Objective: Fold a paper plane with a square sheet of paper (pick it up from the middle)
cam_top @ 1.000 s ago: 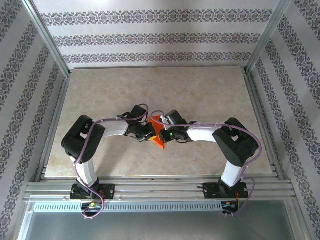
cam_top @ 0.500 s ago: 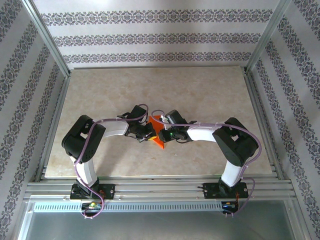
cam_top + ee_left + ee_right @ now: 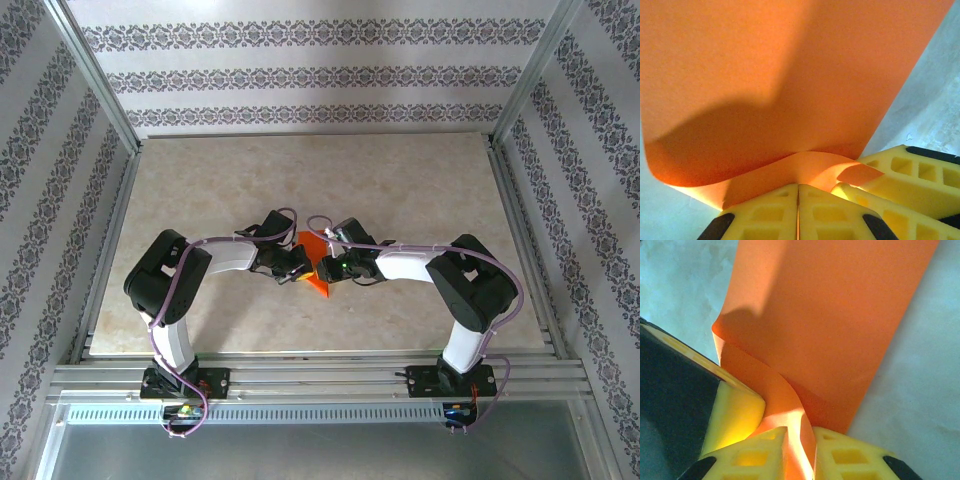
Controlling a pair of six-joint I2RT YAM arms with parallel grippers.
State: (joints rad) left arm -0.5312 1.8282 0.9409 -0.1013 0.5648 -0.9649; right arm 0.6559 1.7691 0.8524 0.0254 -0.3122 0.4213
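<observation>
The square sheet of paper (image 3: 316, 277) is bright orange-red, bent into folds and held up over the middle of the table between both grippers. My left gripper (image 3: 798, 186) is shut on a folded edge of the paper (image 3: 790, 75), which shows as a thin orange line between its yellow fingers. My right gripper (image 3: 800, 427) has its jaws slightly apart, and a curled fold of the paper (image 3: 840, 330) runs loosely through the gap. The two grippers nearly touch: the right gripper's fingers (image 3: 910, 175) lie beside my left jaws. In the top view the left gripper (image 3: 298, 268) and right gripper (image 3: 326, 270) flank the sheet.
The beige marbled tabletop (image 3: 300, 180) lies bare all round the arms. Aluminium frame rails (image 3: 320, 375) run along the near edge. Patterned walls (image 3: 310, 80) close in the back and both sides.
The right gripper has opened slightly against the paper. The left arm and the sheet have stayed put.
</observation>
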